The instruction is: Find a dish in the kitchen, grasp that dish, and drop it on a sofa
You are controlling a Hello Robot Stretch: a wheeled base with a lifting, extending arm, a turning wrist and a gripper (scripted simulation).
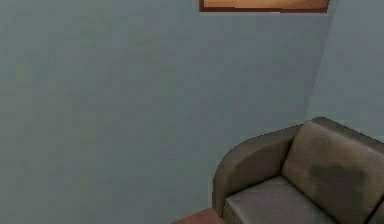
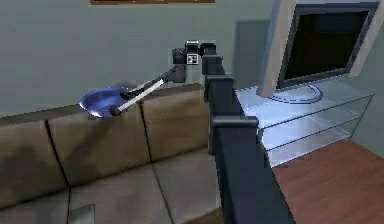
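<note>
Dish (image 2: 98, 101), blue and shallow, hangs held at the far end of the tool (image 2: 126, 96) above the back edge of the brown sofa (image 2: 110, 160), apparently poised so a release lands it on the cushions; the tool's grip state cannot be told.

Wall picture (image 1: 264, 5) and sofa (image 1: 300, 180) cut short
The top edge crops the wall picture, the right edge the sofa; the arm (image 2: 240, 150) hides part of the glass stand (image 2: 320, 125).
</note>
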